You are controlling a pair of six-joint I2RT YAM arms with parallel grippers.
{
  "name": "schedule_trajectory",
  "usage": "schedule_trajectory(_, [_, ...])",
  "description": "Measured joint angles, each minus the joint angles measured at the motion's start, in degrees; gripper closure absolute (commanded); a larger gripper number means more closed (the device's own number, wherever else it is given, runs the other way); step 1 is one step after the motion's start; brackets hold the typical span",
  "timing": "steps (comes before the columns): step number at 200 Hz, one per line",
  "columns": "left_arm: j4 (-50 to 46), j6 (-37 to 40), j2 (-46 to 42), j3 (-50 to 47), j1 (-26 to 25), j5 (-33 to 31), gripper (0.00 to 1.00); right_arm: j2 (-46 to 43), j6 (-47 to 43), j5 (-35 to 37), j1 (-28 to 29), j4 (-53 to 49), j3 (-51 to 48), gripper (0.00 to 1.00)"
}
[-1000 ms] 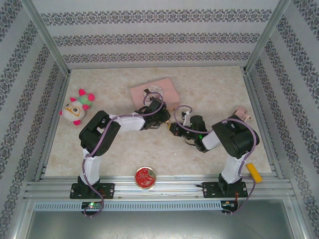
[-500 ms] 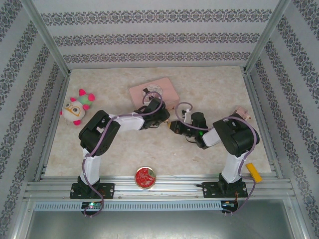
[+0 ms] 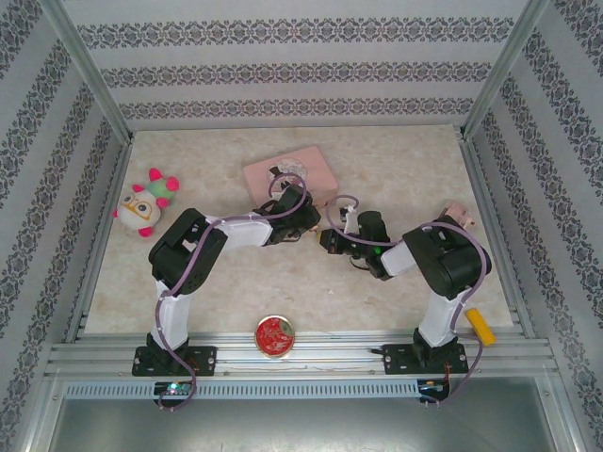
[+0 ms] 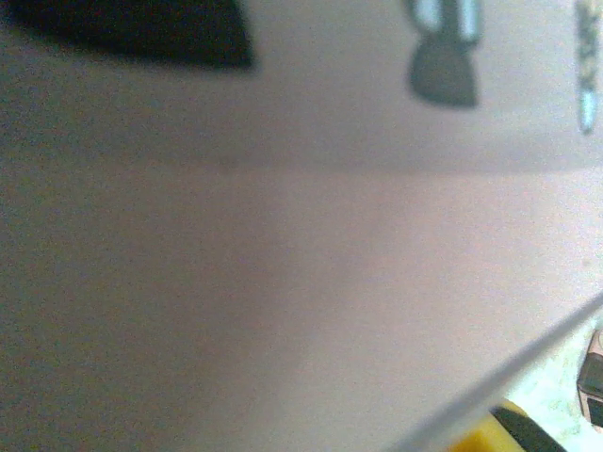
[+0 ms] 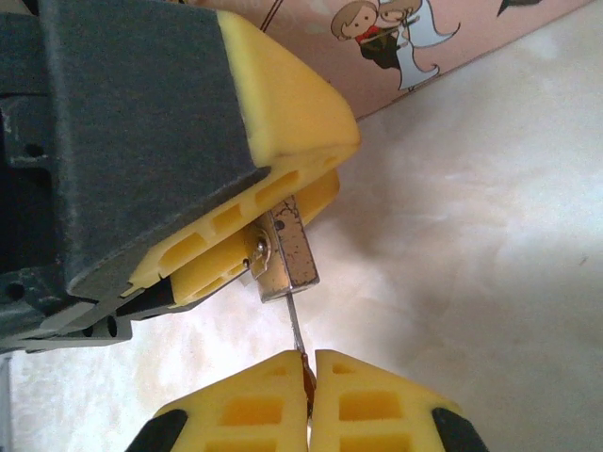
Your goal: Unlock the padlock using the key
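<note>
In the right wrist view a tiny brass padlock (image 5: pixel 287 256) is clamped between the yellow fingers (image 5: pixel 283 113) of my left gripper (image 3: pixel 314 223), which is shut on it. A thin key (image 5: pixel 298 334) runs from the padlock's bottom face down into my right gripper (image 5: pixel 309 381), which is shut on the key's head. The key's tip meets the lock body; how deep it sits is hidden. In the top view the two grippers meet at mid-table, the left gripper just in front of the pink tin (image 3: pixel 292 172).
The pink illustrated tin (image 5: pixel 452 42) lies close behind the grippers and blurs across the left wrist view (image 4: pixel 301 282). A plush toy (image 3: pixel 146 202) sits at the left, a round red lid (image 3: pixel 275 336) near the front edge, a yellow object (image 3: pixel 480 325) front right.
My right gripper has barely moved, keeping the key. The left arm has barely shifted.
</note>
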Motion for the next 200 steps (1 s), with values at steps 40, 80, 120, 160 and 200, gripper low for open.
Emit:
schedule_trajectory(40, [0.0, -0.1, 0.0, 0.0, 0.0, 0.0, 0.89, -1.1, -2.0, 3.5, 1.4, -1.6, 0.0, 1.00])
schedule_trajectory(80, [0.4, -0.7, 0.2, 0.0, 0.0, -0.5, 0.89, -1.9, -3.1, 8.3, 3.5, -2.2, 0.0, 1.00])
schedule_trajectory(120, [0.7, -1.3, 0.2, 0.0, 0.0, -0.5, 0.89, -2.4, -3.9, 13.5, 5.7, -2.4, -0.1, 0.97])
schedule_trajectory(160, [1.4, -2.1, 0.3, 0.0, 0.0, -0.5, 0.89, -3.1, -4.7, 16.7, 6.3, -2.4, -0.5, 0.97])
schedule_trajectory(200, [2.4, -3.3, 0.3, 0.0, 0.0, -0.5, 0.89, -3.6, -4.8, 15.8, 5.4, -2.4, -0.5, 0.96])
